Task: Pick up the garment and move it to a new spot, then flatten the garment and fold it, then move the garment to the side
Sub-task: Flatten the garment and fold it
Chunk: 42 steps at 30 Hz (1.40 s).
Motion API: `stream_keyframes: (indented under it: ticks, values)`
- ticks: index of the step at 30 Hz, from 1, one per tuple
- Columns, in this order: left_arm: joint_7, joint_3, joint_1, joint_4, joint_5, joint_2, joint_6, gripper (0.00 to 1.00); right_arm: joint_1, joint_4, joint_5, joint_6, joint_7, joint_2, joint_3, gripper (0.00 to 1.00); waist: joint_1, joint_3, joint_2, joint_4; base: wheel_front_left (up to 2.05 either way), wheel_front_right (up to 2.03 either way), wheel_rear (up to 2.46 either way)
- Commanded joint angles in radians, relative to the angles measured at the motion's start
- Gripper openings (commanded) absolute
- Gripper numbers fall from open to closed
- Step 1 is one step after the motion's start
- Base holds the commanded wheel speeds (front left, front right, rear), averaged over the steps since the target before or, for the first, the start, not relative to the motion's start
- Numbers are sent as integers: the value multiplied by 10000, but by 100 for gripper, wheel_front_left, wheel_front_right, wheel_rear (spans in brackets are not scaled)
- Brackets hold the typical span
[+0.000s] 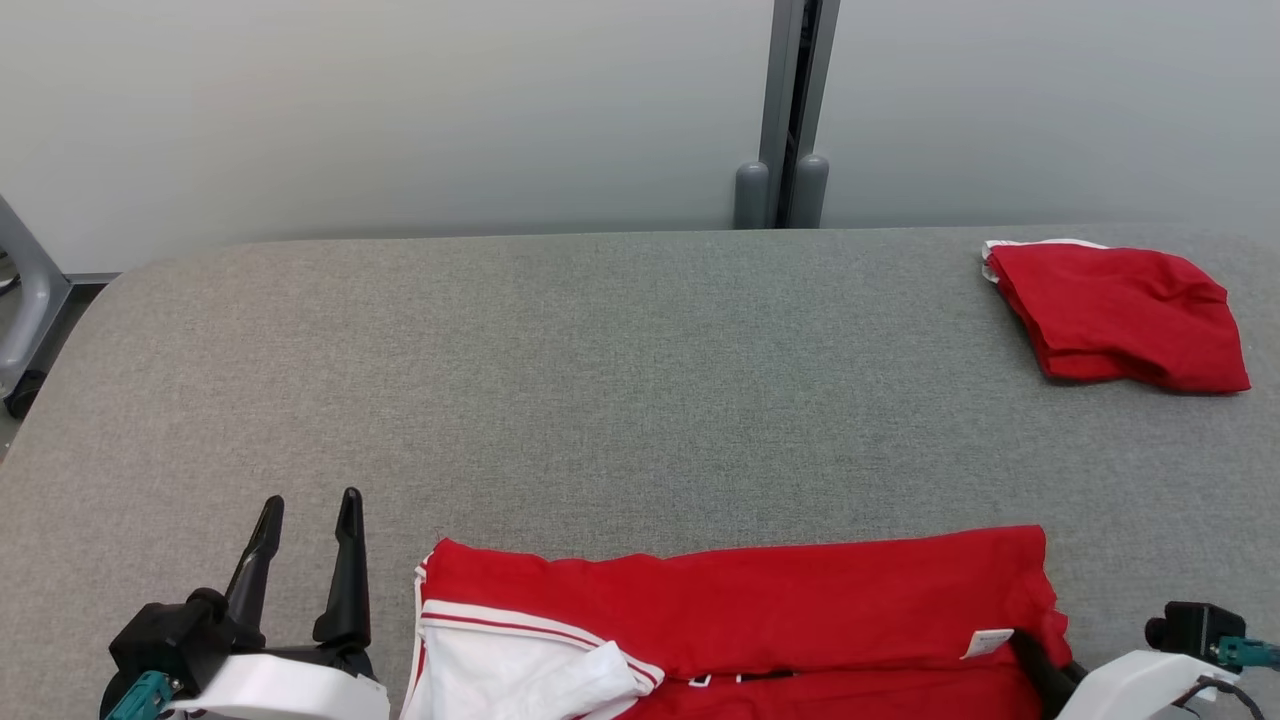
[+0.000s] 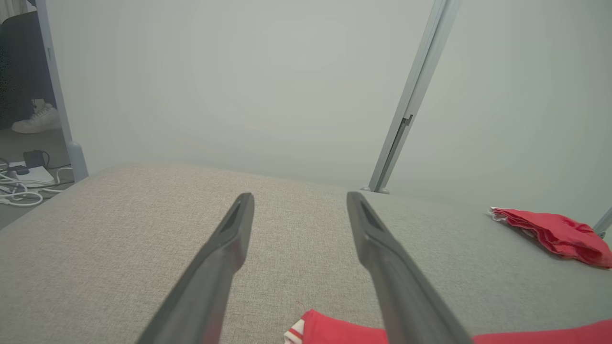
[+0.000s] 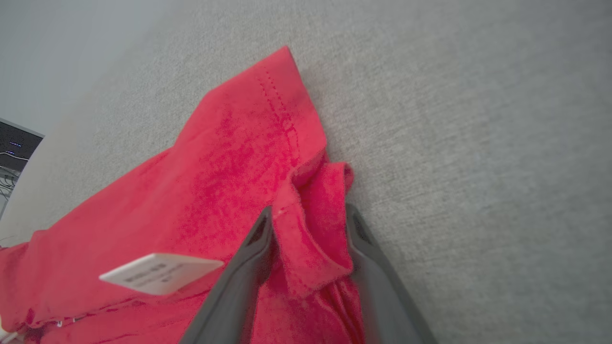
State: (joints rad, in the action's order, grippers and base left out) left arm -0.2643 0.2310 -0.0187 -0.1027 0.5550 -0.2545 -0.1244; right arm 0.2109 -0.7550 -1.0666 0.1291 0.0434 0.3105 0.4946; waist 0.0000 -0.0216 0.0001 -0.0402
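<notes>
Two red garments are lying on the grey fabric surface (image 1: 600, 380), and two tools are working over it. The garment (image 1: 760, 610) for the task is sitting at the near edge, spread in a long band, with one white, red-striped sleeve showing at its left end and one white label (image 3: 160, 273) sticking up near its right end. The second red garment (image 1: 1120, 315) is resting folded in the far right corner, well apart from the first. The left tool (image 1: 311, 497) is hovering just left of the near garment, its two dark fingers spread wide and holding nothing. The right tool (image 3: 309, 210) is reaching into the garment's right corner, its two fingers standing either side of one bunched fold of hem, the cloth filling the gap between them. Whether they are pinching it, I cannot tell.
</notes>
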Motion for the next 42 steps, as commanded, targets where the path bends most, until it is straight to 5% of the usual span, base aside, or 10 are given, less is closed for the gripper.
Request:
stream_keyframes:
  ticks: [1,14,28,42]
  values:
    - [-12,-86,-3,8,-86,19,54,100,-250,7,-135,28,-218,-278,351,0,0,-6,-1,-1,0,0,0]
    - [-12,-309,-31,-114,-375,327,266,100,411,482,-754,27,1111,496,717,0,0,38,-1,136,0,0,0]
    - [-12,-480,-93,-264,-539,558,501,100,1064,231,-1086,19,1839,2076,320,0,0,72,-1,226,0,0,0]
    - [-12,-734,-194,-480,-640,753,687,100,487,3208,-358,19,2025,2341,549,0,0,316,-1,184,0,0,0]
